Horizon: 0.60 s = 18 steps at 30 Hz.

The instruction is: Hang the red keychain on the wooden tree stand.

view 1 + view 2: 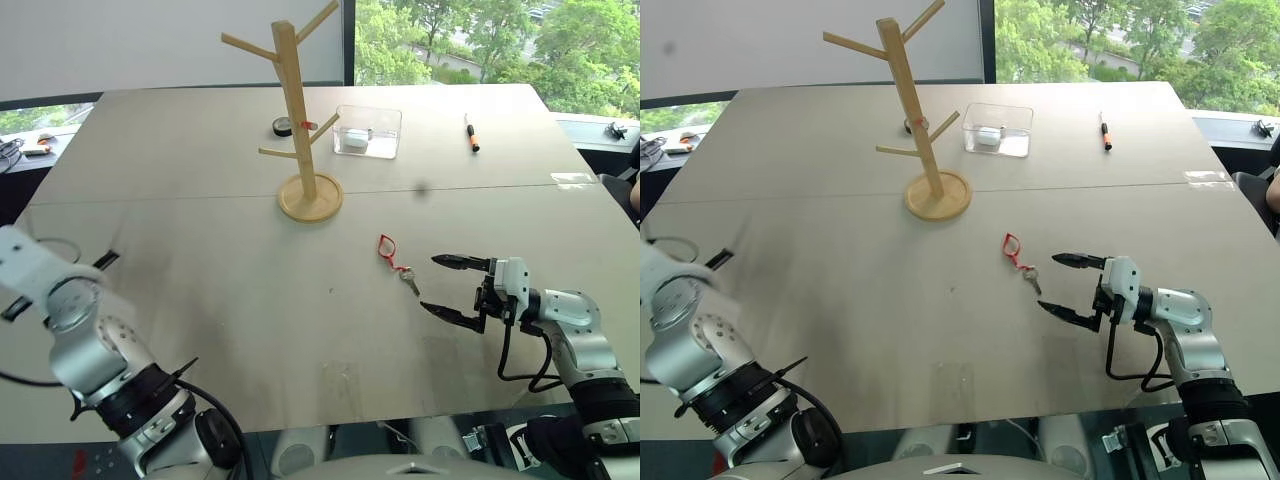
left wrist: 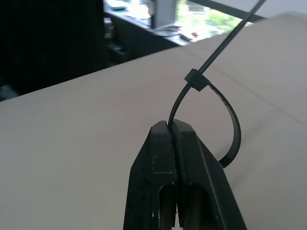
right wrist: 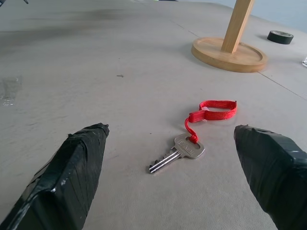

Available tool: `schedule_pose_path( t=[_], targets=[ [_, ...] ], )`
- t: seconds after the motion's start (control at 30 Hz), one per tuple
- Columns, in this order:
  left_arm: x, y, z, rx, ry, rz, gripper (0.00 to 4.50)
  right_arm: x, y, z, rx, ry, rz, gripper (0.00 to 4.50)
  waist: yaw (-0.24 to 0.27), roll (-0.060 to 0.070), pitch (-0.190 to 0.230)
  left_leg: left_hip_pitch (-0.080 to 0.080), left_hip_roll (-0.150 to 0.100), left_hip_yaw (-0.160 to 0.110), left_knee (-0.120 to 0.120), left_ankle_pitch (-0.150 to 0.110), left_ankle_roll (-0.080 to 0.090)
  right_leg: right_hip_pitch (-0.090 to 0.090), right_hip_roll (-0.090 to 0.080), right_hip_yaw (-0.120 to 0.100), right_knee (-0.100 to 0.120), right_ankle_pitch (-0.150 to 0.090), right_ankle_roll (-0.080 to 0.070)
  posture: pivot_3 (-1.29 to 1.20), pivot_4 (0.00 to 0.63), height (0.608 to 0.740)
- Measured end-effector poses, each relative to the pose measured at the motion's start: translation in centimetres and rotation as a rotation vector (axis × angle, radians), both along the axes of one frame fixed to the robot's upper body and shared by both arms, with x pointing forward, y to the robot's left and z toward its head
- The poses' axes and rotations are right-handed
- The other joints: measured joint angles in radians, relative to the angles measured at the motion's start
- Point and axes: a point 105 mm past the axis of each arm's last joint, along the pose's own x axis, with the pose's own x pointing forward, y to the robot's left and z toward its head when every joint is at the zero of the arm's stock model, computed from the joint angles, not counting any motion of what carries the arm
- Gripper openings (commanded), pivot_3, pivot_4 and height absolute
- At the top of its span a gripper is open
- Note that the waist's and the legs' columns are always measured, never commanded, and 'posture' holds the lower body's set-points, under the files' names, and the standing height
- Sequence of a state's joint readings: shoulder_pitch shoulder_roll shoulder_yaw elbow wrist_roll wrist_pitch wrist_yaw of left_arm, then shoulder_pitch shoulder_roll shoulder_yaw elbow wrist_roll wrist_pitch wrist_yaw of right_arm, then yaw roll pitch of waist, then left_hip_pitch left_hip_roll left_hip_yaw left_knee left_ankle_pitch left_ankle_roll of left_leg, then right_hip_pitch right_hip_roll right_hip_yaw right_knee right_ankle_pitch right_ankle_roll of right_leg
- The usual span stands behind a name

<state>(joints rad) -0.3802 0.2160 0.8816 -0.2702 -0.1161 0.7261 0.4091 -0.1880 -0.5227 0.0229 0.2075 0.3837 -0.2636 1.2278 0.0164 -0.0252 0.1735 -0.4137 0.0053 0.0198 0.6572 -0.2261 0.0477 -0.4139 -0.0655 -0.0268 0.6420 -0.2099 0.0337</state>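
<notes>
- Red keychain [image 1: 388,248] is lying flat on the table [image 1: 200,300], loop end pointing toward the far side, short red cord trailing back to a small silver key [image 3: 178,151] on the near end. Nothing is touching it.
- Right gripper [image 1: 448,287] sits just to the right of the key, pointing left at it, low over the tabletop. Its two black fingers are spread wide apart with nothing between them; in the right wrist view the key and red loop lie on the table between the fingertips [image 3: 81,158] but a little past them.
- Wooden tree stand [image 1: 300,120] stands upright on its round disc base, farther back and a bit to the left of the keychain, well apart from it. Pegs angle off the trunk on both sides, and there's a small red mark about halfway up. All the pegs I can see are bare.
- Just behind the trunk, a black roll of tape [image 1: 283,126] lies on the table.
- Right of the stand, a clear plastic box [image 1: 368,131] with something small and white inside.
- Farther right, near the far edge, a marker pen [image 1: 471,133] with an orange tip.
- Left gripper [image 2: 173,132], seen from its own wrist camera, has its fingers pressed together, pinching a black zip-tie loop [image 2: 225,115] whose tail sticks up and away. It's out at the left side of the table, far from the keychain.
</notes>
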Motion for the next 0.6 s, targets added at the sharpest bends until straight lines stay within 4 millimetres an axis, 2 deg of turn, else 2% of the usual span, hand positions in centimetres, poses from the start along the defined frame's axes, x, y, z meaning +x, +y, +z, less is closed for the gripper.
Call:
schedule_pose_path(
  t=[0.1, 0.17, 0.23, 0.27, 0.3, 0.43, 0.47, 0.6],
  targets=[
    [-0.13, 0.14, -0.34, -0.013, -0.007, 0.013, 0.03, 0.17, 0.06, 0.23, 0.0, -0.008, 0.001, 4.5, 0.002, 0.0, 0.0, 0.0, 0.0, 0.0, 0.002, 0.0, 0.0, 0.0, 0.0, 0.0, 0.001, 0.0, 0.0, 0.0, 0.15, 0.74],
    [0.04, 0.02, -0.59, -0.028, -0.015, 0.005, 0.55, 0.24, 0.05, 0.27, 0.0, -0.009, 0.001, 4.5, 0.001, -0.001, -0.001, 0.0, 0.0, 0.0, 0.002, 0.0, 0.0, 0.001, 0.0, 0.0, 0.001, 0.0, 0.0, 0.0, 0.15, 0.74],
    [0.15, -0.09, -0.54, -0.027, -0.03, -0.001, 1.3, 0.28, 0.03, 0.25, 0.0, -0.008, 0.0, 4.5, 0.0, -0.001, -0.001, 0.0, 0.0, 0.0, 0.002, 0.0, 0.0, 0.0, 0.0, 0.0, 0.001, 0.0, 0.0, 0.0, 0.15, 0.74],
    [0.22, -0.14, -0.46, -0.025, -0.036, -0.004, 1.82, 0.28, 0.03, 0.26, 0.0, -0.008, 0.0, 4.5, -0.001, -0.001, -0.001, 0.0, 0.0, 0.0, 0.002, 0.0, 0.0, 0.0, 0.0, 0.0, 0.001, 0.0, 0.0, 0.0, 0.15, 0.74],
    [0.31, -0.2, -0.4, -0.024, -0.04, -0.008, 2.1, 0.29, 0.03, 0.26, 0.0, -0.009, 0.0, 4.5, -0.001, -0.001, -0.001, 0.0, 0.0, 0.0, 0.002, 0.0, 0.0, 0.0, 0.0, 0.0, 0.001, 0.0, 0.0, 0.0, 0.15, 0.74],
    [0.49, -0.43, -0.44, -0.015, -0.033, -0.016, 4.23, 0.29, 0.03, 0.27, -0.001, -0.009, 0.0, 4.5, -0.001, -0.001, -0.001, 0.0, 0.0, 0.0, 0.002, 0.0, 0.0, 0.0, 0.0, 0.0, 0.001, 0.0, 0.0, 0.0, 0.15, 0.74],
    [0.47, -0.46, -0.52, -0.015, -0.028, -0.015, 4.48, 0.3, 0.03, 0.28, -0.001, -0.009, 0.0, 4.5, -0.001, -0.001, -0.001, 0.0, 0.0, 0.0, 0.002, 0.0, 0.0, 0.0, 0.0, 0.0, 0.001, 0.0, 0.0, 0.0, 0.15, 0.74],
    [0.64, -0.86, -1.07, -0.019, -0.023, -0.042, 4.48, 0.45, -0.02, 0.3, 0.004, -0.001, -0.013, 4.5, -0.001, -0.001, -0.001, 0.0, 0.0, 0.0, 0.002, 0.0, 0.0, 0.0, -0.001, 0.0, 0.001, 0.0, 0.0, 0.0, 0.15, 0.74]
  ],
)
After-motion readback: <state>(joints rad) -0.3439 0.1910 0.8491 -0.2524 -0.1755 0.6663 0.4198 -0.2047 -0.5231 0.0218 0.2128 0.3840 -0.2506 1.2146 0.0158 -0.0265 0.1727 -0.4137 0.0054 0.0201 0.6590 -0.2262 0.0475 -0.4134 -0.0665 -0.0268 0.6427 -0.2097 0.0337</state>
